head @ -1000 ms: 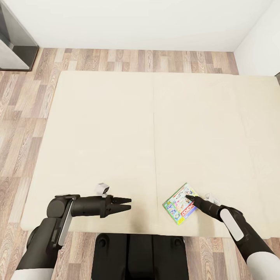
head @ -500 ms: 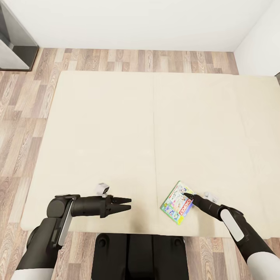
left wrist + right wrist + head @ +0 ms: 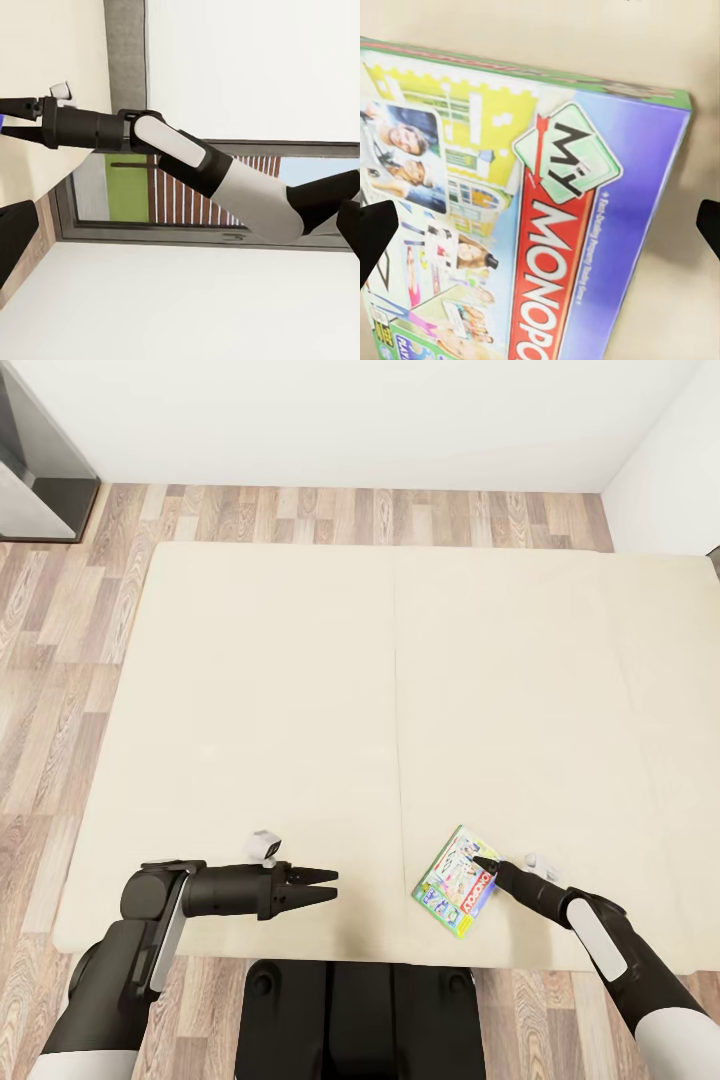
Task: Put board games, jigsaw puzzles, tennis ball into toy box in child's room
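One board game [image 3: 447, 881], a white-green-yellow printed box, lies flat on the bed [image 3: 300, 690] near its front edge, on the right-hand mattress. My right gripper [image 3: 482, 862] reaches onto the box's right side. In the right wrist view the lid [image 3: 585, 150] reads "My Monopoly", and the right gripper [image 3: 540, 225] is open, with its fingertips [image 3: 375, 229] spread wide over the lid. My left gripper [image 3: 325, 886] hovers open over the left mattress near the front edge, with nothing between its fingers.
Wood-plank floor [image 3: 60, 610] borders the bed on the left and far side, with white walls beyond. A grey piece of furniture [image 3: 30, 480] stands in the far left corner. My base [image 3: 360, 1015] is against the bed's front edge. The left wrist view looks across at my right arm [image 3: 225, 176].
The right gripper slid slightly left onto the board game, and the box shifted and turned a little leftward. The left arm has not moved.
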Available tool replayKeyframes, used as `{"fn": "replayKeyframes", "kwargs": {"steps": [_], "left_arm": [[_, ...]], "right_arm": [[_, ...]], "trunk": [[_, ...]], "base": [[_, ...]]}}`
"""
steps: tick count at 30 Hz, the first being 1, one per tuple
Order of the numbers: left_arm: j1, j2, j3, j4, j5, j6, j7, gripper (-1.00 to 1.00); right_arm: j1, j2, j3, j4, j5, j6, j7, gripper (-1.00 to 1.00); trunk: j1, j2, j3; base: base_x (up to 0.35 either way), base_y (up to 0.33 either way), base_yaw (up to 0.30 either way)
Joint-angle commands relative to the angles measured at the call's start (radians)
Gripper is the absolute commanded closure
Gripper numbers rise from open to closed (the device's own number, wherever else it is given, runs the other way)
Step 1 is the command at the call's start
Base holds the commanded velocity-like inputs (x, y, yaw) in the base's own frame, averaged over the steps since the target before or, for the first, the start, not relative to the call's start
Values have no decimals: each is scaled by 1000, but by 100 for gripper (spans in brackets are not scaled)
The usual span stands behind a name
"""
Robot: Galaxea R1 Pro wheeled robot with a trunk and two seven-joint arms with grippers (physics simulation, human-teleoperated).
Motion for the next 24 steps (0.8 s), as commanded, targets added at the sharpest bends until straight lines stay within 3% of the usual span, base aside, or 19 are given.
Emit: {"fn": "replayKeyframes", "kwargs": {"steps": [1,24], "left_arm": [[0,0,0,0,-1,11,-4,-100],[0,0,0,0,-1,11,-3,-100]], "right_arm": [[0,0,-1,0,-4,5,1,-100],[2,0,1,-1,-1,7,9,-100]], "trunk": [[1,-1,-1],[1,-1,-1]], "base": [[0,0,0],[0,0,0]]}}
